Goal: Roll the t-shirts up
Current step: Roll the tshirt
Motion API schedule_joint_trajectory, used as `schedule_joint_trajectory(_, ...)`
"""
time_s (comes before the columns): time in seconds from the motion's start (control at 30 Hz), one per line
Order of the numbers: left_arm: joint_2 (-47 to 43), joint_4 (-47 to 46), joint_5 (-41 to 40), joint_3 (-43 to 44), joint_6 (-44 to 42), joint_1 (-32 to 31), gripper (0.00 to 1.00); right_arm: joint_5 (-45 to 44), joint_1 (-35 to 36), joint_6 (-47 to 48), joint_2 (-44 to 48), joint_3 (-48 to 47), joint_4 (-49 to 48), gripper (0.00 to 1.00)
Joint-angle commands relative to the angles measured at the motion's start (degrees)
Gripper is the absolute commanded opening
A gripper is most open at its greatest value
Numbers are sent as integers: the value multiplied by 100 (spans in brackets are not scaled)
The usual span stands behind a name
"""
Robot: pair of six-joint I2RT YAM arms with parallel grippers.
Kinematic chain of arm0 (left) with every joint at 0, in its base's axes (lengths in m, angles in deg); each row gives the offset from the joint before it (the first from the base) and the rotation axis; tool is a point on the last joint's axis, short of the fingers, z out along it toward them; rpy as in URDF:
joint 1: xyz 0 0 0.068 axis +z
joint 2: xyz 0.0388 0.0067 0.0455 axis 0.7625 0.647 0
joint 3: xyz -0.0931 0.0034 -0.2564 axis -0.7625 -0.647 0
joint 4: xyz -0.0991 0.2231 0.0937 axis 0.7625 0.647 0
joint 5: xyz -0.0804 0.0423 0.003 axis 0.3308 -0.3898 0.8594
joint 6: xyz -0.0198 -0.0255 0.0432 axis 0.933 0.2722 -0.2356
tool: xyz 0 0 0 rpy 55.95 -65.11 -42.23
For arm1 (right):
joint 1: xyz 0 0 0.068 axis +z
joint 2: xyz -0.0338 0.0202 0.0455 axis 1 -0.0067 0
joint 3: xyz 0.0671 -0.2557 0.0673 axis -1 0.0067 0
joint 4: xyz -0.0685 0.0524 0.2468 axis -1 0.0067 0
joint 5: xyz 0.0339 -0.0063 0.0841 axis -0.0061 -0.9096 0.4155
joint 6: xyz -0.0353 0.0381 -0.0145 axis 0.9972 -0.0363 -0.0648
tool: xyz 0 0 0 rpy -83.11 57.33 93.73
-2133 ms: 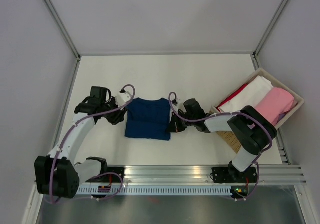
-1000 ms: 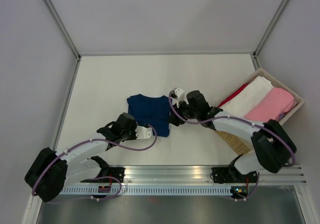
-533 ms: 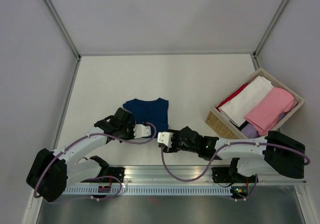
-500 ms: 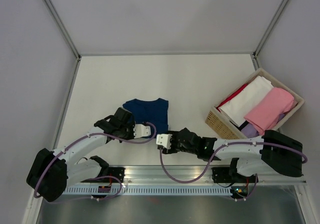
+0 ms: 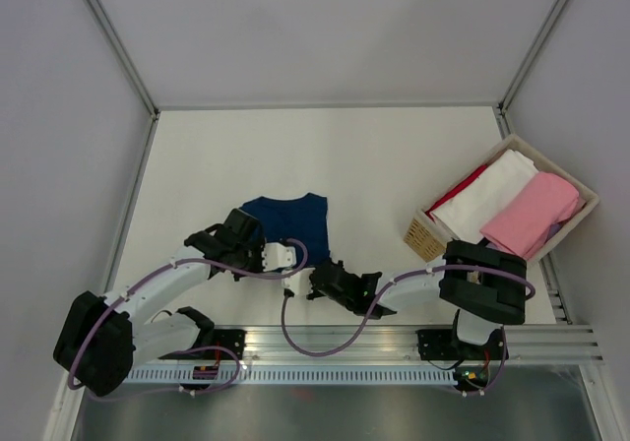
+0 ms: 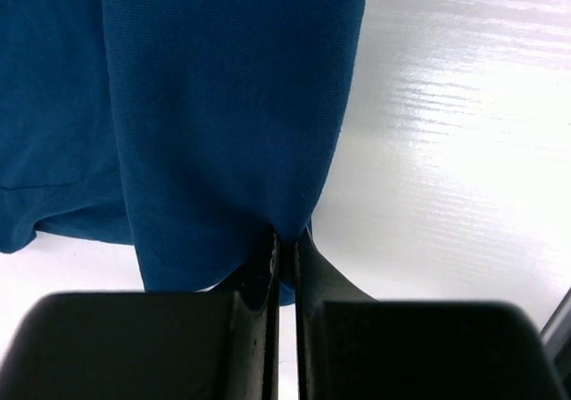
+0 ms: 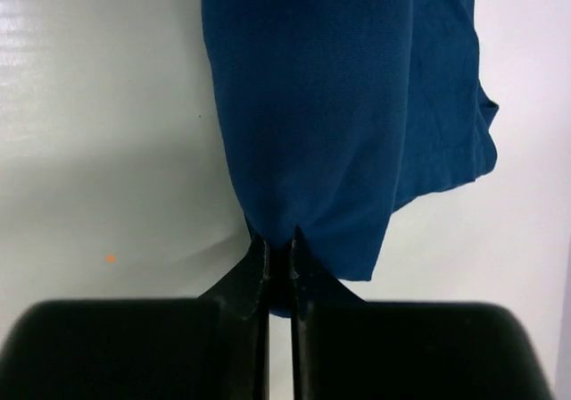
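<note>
Navy t-shirt (image 5: 287,219): you will find it on the white table (image 5: 374,160), just ahead of the two arm bases. Its far part lies flat, and its near edge is gathered up by both grippers.
Left gripper (image 6: 285,239): your left fingers (image 6: 314,277) are pressed together, pinching the shirt's near edge at a folded corner. The cloth hangs away from them in a smooth tube-like fold.
Right gripper (image 7: 277,243): its fingers (image 7: 237,282) are likewise closed tight on the shirt's edge, at the other near corner.
Spacing of grippers: close together from above, both at the shirt's near edge.
Lettering on the shirt: you cannot tell; the faces in view show only plain navy weave.
Basket (image 5: 424,237): wicker, at the table's right side, well apart from the navy shirt. It holds a folded white t-shirt (image 5: 487,191), a pink t-shirt (image 5: 534,210) and a red t-shirt (image 5: 461,188).
</note>
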Motion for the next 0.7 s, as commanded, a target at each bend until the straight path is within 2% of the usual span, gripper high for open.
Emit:
schedule_joint_trajectory(0.0,-14,395,365,277,-182,52,2,-411,24,-595,-116,-468,766,0)
schedule_joint_trajectory(0.13,-84,992,610,444,-331,131,2,334,15,-1131,490,-433,1427,0)
schedule_joint_trajectory(0.17,-75,1385,655,566,-419,149,2,876,15,-1324,795,-442,1594,0)
schedule_joint_trajectory(0.27,-49,2019,761,778,-595,175,2,1669,7,-1536,1140,-529,2149,0)
schedule_joint_trajectory(0.33,-58,2127,647,822,-605,193,3,2478,-11,-1668,1273,-564,2536,0)
schedule_joint_trajectory(0.37,-49,2005,594,814,-535,193,10,2698,-46,-1721,1282,-565,2536,1)
schedule_joint_trajectory(0.4,-58,1917,550,796,-464,193,29,3110,-90,-1808,1265,-556,2510,0)
schedule_joint_trajectory(0.43,-49,1855,541,770,-368,193,39,3244,-134,-1852,1247,-530,2458,0)
schedule_joint_trajectory(0.5,-66,1549,550,595,-253,193,51,3525,-327,-2001,1220,-442,2291,0)
schedule_joint_trajectory(0.67,-137,1231,524,102,-200,193,54,3895,-731,-2178,1422,-249,1992,0)
